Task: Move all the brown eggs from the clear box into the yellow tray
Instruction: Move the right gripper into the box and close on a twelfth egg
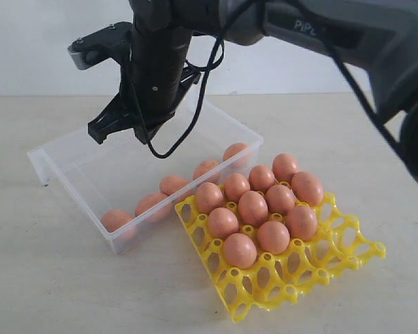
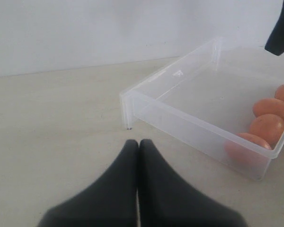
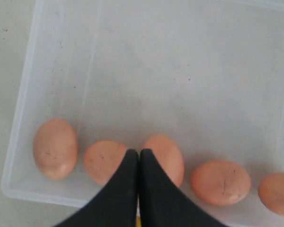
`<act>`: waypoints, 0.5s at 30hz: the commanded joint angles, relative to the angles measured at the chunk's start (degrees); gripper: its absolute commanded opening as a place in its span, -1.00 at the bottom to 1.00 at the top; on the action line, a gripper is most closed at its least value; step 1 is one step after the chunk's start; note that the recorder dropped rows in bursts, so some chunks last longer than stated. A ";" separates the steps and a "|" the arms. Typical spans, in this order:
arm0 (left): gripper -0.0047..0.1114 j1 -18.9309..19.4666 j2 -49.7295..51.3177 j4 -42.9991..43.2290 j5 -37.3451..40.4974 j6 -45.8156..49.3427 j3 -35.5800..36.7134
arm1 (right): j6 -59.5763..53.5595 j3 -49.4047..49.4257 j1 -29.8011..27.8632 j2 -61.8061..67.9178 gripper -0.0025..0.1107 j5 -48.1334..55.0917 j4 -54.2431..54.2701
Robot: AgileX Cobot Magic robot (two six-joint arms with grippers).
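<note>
The right fingers [image 3: 125, 189] are pressed together and empty, above the clear box [image 1: 83, 167]. Their tips are over the middle of a row of five brown eggs [image 3: 220, 182]. These lie on their sides along the wall beside the yellow tray [image 1: 238, 309], some lengthwise, some crosswise. The tray's eggs stand on end. The left fingers [image 2: 123, 179], also closed, hang over bare worktop [image 2: 52, 123] near a box corner.

Bright, soft, even light washes the pale worktop [image 1: 56, 278]. Shadows beneath the yellow tray [image 1: 207, 259] and the clear box [image 1: 118, 174] are faint, with no harsh glare. In the wrist views the dark left hand [image 2: 138, 143] and right hand [image 3: 139, 152] sit blurred, close to the lens.
</note>
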 commanded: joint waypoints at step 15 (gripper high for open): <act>-0.99 0.18 -0.11 0.11 -0.24 0.02 -0.05 | -10.32 -7.04 -2.61 11.52 0.17 0.32 -2.52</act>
